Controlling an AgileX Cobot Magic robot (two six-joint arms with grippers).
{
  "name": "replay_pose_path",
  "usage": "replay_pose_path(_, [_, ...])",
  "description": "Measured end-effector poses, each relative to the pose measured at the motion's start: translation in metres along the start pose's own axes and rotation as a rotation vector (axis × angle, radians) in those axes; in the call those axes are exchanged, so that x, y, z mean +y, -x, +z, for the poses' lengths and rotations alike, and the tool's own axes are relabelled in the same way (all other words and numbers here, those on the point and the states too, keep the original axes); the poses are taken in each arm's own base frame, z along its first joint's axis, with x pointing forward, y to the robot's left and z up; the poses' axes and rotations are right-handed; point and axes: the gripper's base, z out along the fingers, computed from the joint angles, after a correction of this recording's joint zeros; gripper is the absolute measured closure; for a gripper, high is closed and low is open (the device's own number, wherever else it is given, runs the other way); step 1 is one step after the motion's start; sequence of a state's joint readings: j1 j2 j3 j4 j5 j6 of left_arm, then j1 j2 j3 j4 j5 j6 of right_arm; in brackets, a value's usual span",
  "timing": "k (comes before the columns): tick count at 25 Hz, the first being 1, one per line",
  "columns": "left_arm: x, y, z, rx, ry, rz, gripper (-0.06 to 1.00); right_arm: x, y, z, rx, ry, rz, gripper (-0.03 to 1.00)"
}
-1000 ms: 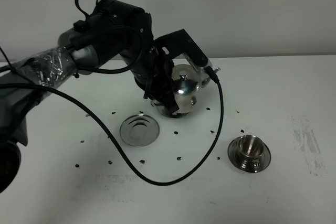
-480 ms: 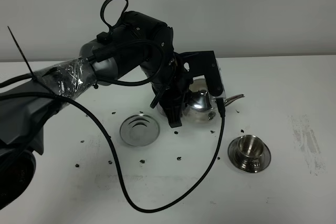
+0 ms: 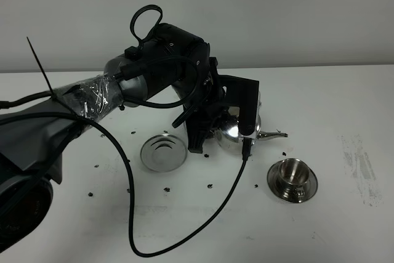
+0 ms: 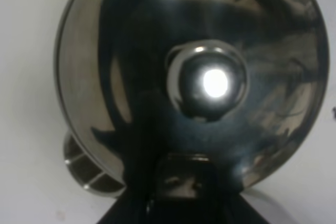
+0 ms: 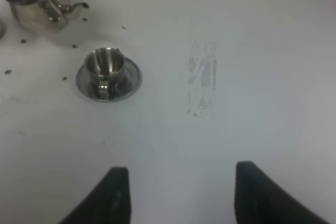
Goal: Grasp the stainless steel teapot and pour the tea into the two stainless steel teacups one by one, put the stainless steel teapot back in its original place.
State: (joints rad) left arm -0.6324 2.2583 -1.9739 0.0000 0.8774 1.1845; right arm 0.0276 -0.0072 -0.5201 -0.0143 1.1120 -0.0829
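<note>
My left gripper (image 3: 230, 115) is shut on the stainless steel teapot (image 3: 237, 130) and holds it upright and low over the table, with the spout pointing right toward a teacup. That steel teacup (image 3: 292, 171) stands on its saucer at the front right, apart from the spout. The empty round saucer (image 3: 163, 153) lies left of the pot. The left wrist view is filled by the teapot's lid and knob (image 4: 207, 83). The right wrist view shows the teapot (image 5: 34, 3), the teacup (image 5: 105, 64) and my open, empty right gripper (image 5: 178, 195). The second teacup is hidden.
A black cable (image 3: 184, 214) loops over the white table (image 3: 345, 109) in front of the saucer. Small dark specks lie scattered around the saucers. A grey scuff mark (image 5: 202, 74) is on the table's right side. A ribbed steel edge (image 4: 84, 167) peeks from under the pot.
The left arm has carried the teapot right and lower, away from the empty saucer. The spout has come round to point toward the right teacup.
</note>
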Motion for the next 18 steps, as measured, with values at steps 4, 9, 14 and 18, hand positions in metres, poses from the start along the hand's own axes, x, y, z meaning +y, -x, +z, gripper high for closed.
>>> replay_pose_path(4, [0.001, 0.000, 0.000, 0.019, 0.015, 0.059, 0.73, 0.000, 0.000, 0.000, 0.000, 0.000, 0.000, 0.53])
replay_pose_path(9, [0.000, 0.005, 0.000, 0.027, 0.039, 0.102, 0.73, 0.000, 0.000, 0.000, 0.000, 0.000, 0.000, 0.53])
replay_pose_path(14, [-0.001, 0.009, 0.000, 0.028, 0.038, 0.182, 0.73, 0.000, 0.000, 0.000, 0.000, 0.000, 0.000, 0.53])
replay_pose_path(18, [-0.002, 0.009, 0.000, 0.031, 0.030, 0.239, 0.73, 0.000, 0.000, 0.000, 0.000, 0.000, 0.000, 0.53])
